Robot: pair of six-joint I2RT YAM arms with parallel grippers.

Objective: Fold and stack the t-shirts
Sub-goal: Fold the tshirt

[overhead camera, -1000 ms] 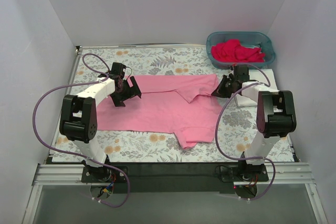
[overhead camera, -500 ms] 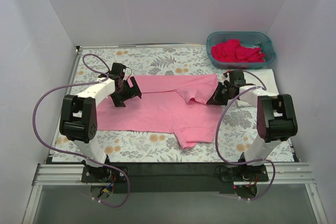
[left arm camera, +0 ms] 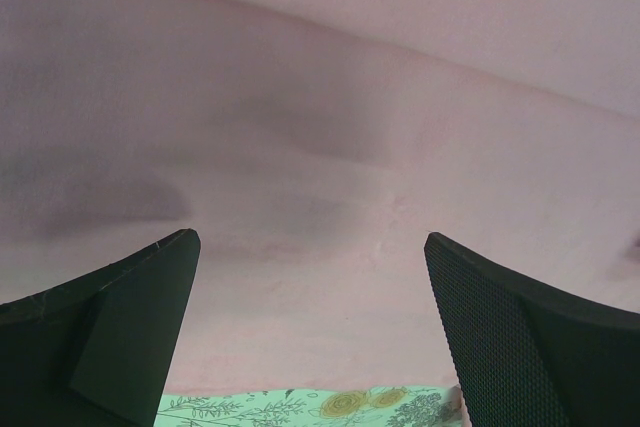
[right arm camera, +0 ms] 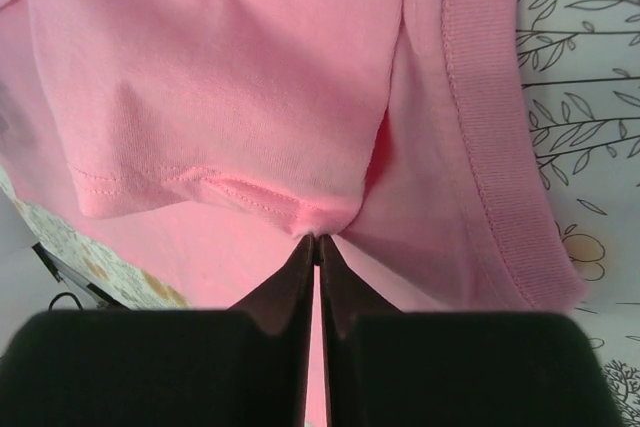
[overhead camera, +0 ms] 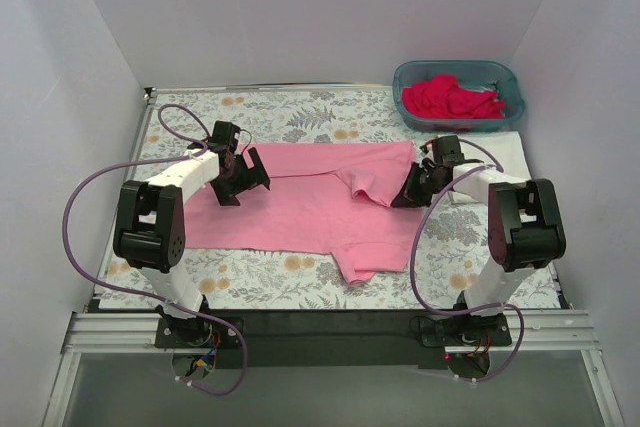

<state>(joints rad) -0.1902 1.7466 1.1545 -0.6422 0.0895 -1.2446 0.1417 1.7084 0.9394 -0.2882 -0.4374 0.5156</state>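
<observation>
Right gripper: fingers pressed together, pinching a fold of light pink t-shirt at their tips. Left gripper: fingers spread, same shirt flat beneath. Teal basket beyond right fingers holds deep pink-red t-shirts.

You see the whole table from above and behind in the top view; both wrist views sit very near — all share the light pink t-shirt.
</observation>
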